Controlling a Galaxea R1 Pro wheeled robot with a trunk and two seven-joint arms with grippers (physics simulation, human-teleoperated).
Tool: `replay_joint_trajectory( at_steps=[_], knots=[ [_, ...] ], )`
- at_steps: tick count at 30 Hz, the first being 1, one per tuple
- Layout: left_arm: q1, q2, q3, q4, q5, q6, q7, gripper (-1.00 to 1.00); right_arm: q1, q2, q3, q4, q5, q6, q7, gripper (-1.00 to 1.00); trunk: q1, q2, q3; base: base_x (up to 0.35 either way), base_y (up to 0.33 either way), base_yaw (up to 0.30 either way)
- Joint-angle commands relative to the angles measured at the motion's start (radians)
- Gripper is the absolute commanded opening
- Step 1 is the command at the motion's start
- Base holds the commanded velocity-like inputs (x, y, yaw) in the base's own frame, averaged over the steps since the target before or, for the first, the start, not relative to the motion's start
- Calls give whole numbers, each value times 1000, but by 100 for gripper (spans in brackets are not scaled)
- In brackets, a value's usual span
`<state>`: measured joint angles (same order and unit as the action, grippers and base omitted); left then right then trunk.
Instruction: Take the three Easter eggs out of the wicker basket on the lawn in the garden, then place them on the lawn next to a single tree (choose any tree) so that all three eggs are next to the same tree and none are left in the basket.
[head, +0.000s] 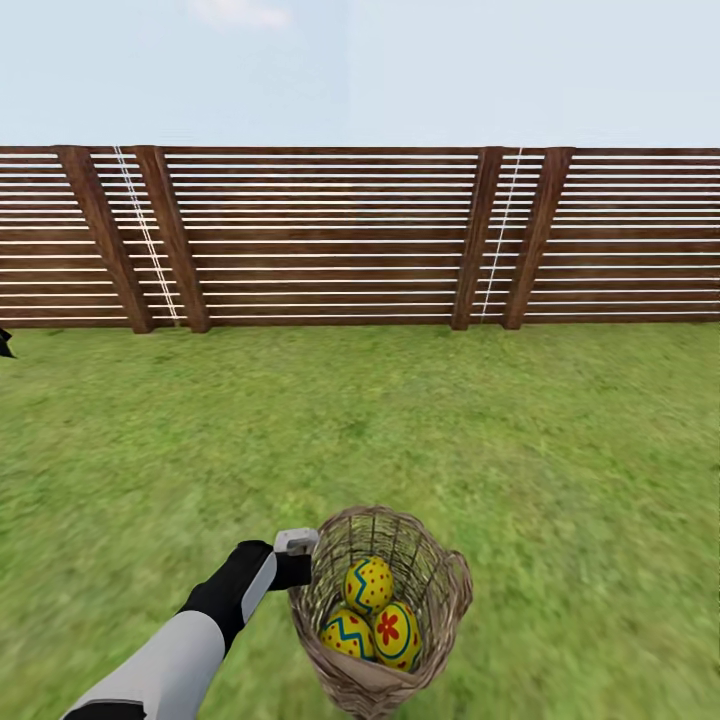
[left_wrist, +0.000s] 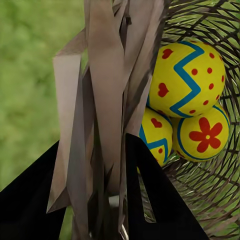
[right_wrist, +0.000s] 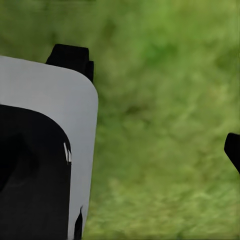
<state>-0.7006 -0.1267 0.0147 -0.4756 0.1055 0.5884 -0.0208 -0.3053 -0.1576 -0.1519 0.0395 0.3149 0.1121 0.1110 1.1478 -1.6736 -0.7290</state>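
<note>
— Where's the basket (head: 385, 610)?

— Low in my head view, its rim pinched between the left gripper's (left_wrist: 117, 200) jaws. All three eggs (head: 371, 613) sit inside, touching. Fence (head: 350, 240) ahead across the lawn (head: 400, 420); no tree here.

— So how do you carry it?

— I'd say level and slow, so it doesn't tip. Right gripper (right_wrist: 150, 125): empty.

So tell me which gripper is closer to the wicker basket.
Left. The left gripper grips the wicker basket at its rim; the right gripper hangs over grass.
</note>
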Motion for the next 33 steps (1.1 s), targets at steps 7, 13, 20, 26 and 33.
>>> replay_joint_trajectory(
  at_steps=[7, 13, 20, 26, 33],
  knots=[
    [0, 1, 2, -3, 14, 6, 3, -100, 0, -1, -10, 4, 0, 1, 3, 100, 0, 0, -7, 0, 0, -155],
    [0, 1, 2, -3, 14, 7, 3, -100, 0, -2, -11, 3, -2, 1, 3, 100, 0, 0, -13, 0, 0, -232],
    [0, 0, 1, -3, 14, 8, 2, -100, 0, -4, -13, -3, 0, 2, 3, 100, 0, 0, -21, 0, 0, -229],
    [0, -1, 1, -4, 14, 8, 2, -100, 0, -5, -14, -5, 0, 2, 3, 100, 0, 0, -28, 0, 0, -227],
    [0, -8, 1, -4, 14, 8, 2, -100, 0, -2, -14, -2, -2, 1, 4, 100, 0, 0, -35, 0, 0, -227]
  ],
)
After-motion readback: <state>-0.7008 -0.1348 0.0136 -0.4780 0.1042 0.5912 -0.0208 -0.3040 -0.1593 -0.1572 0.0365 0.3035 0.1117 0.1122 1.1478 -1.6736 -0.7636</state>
